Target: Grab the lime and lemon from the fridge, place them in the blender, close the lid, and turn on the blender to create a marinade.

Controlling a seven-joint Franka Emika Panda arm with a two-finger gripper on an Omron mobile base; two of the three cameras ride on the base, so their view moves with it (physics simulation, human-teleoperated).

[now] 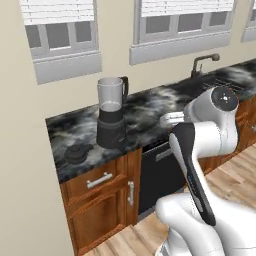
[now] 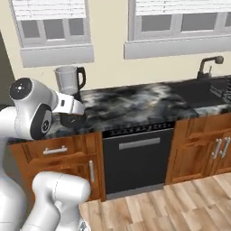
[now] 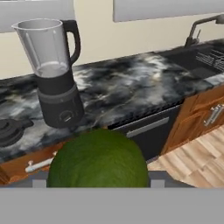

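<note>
The dark green lime (image 3: 98, 159) bulges up large at the bottom of the hand view, and my gripper (image 3: 98, 183) is shut on it, its fingertips mostly hidden at the fruit's sides. The hand (image 1: 172, 119) hangs in front of the counter, right of the blender (image 1: 111, 117), which is also seen as the blender (image 3: 54, 74) on the left of the hand view. Its clear jar (image 2: 67, 79) stands open-topped on the dark base. The black lid (image 1: 77, 152) lies on the counter to the blender's left. The lemon and the fridge are out of view.
A dark marbled counter (image 1: 150, 110) runs right to a sink with a faucet (image 1: 205, 62). Below it are a black dishwasher (image 2: 135, 158) and wooden cabinets (image 1: 100, 200). A beige wall (image 1: 20, 175) bounds the counter's left end. Wooden floor (image 2: 180, 203) lies ahead.
</note>
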